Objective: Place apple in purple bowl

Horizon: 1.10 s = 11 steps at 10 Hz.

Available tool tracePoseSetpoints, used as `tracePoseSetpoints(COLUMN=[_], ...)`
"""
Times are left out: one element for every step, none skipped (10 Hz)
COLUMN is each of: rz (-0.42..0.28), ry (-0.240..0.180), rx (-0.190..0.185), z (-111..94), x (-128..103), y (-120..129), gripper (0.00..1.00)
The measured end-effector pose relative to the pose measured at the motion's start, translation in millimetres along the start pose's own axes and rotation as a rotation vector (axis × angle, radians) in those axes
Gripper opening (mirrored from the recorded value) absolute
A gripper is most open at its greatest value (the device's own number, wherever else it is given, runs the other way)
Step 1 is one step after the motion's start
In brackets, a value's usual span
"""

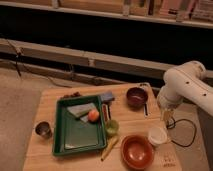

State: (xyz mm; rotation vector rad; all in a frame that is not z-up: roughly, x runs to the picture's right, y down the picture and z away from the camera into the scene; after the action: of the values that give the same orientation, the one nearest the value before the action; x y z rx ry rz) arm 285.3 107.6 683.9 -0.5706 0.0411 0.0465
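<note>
The apple (93, 115) lies inside the green tray (62, 148), in its upper right part, touching a grey cloth (79, 110) at its left; the tray sits on the left half of the wooden counter (126, 118). The purple bowl (136, 96) stands near the counter's far right edge, well apart from the apple and with nothing in it. The claw (167, 117) hangs from the white arm (187, 87) over the counter's right edge, right of the purple bowl and above the white cup (157, 136); whether it is spread or pressed together I cannot tell, and it carries nothing visible. A small green cup (111, 127) stands just beside the tray's right rim; a larger orange-red bowl (136, 151) sits at the near edge; a metal cup (43, 130) stands left of the tray.
</note>
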Motion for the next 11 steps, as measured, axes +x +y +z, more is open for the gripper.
tracePoseSetpoints(rz=[0.000,0.000,0.000,-0.005,-0.028,-0.057,-0.079,-0.092,-0.102,-0.118,-0.148], ry=[0.000,0.000,0.000,0.004,0.005,0.008,0.009,0.011,0.012,0.014,0.012], rx=[0.000,0.000,0.000,0.005,0.030,0.053,0.064,0.075,0.081,0.091,0.101], z=[0.0,0.0,0.0,-1.2,-6.0,-10.6,-12.9,-15.2,-15.3,-15.8,-15.5], x=[0.0,0.0,0.0,-0.7,-8.0,-18.6,-28.9,-34.2,-34.9,-35.7,-41.7], y=[0.0,0.0,0.0,-0.3,-3.2,-5.8,-7.5,-9.4,-9.8,-10.3,-10.3], gripper=[0.65,0.65,0.65,0.65,0.65,0.65,0.65,0.65,0.65,0.65,0.65])
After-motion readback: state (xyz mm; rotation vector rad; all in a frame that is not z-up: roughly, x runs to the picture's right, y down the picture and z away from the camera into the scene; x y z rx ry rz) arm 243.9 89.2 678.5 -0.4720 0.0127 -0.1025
